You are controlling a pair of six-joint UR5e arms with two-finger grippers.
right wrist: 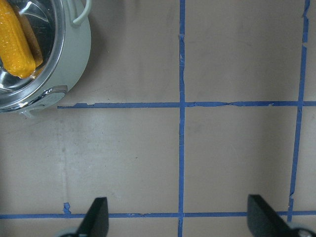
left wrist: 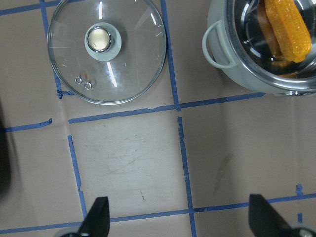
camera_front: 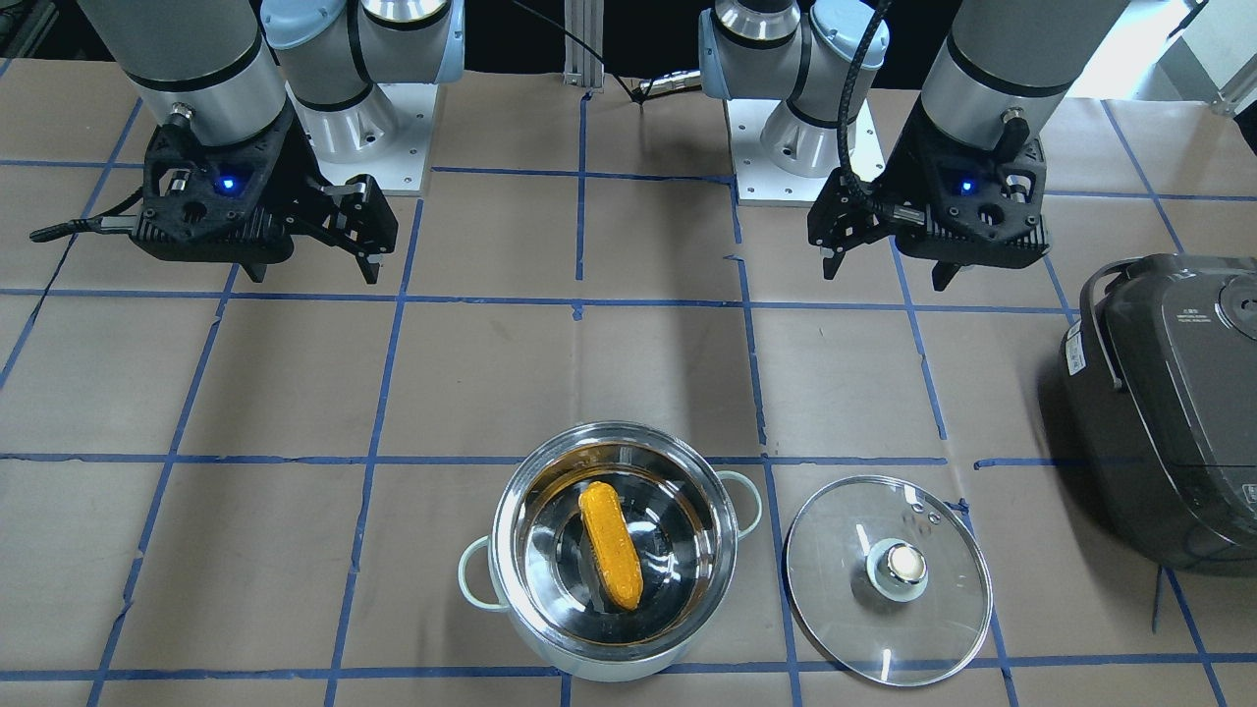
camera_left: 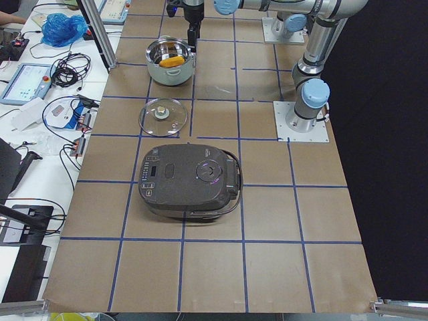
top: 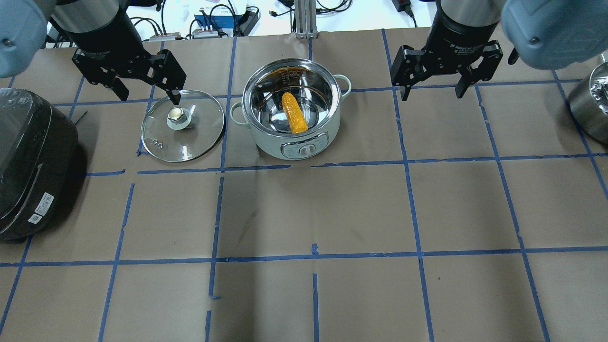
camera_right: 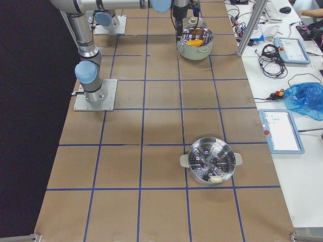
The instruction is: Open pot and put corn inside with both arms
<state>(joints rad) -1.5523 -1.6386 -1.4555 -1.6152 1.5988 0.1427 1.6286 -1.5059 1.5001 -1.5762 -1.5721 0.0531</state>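
The steel pot point(camera_front: 609, 660) stands uncovered at the table's far side from my base, and the yellow corn point(camera_front: 610, 543) lies inside it. The pot also shows overhead point(top: 266, 142) with the corn point(top: 294, 112) in it. Its glass lid point(camera_front: 845, 609) lies flat on the table beside the pot, knob up, as the overhead view point(top: 194, 137) shows too. My left gripper point(top: 148, 97) hovers open and empty above the table, short of the lid. My right gripper point(top: 432, 94) hangs open and empty to the pot's right. The corn point(right wrist: 17, 47) shows at the right wrist view's corner.
A dark grey rice cooker point(top: 28, 161) sits at the table's left end. A second steel pot with a steamer insert point(camera_right: 211, 167) stands at the right end. Blue tape lines grid the brown table cover. Cables and devices lie beyond the far edge.
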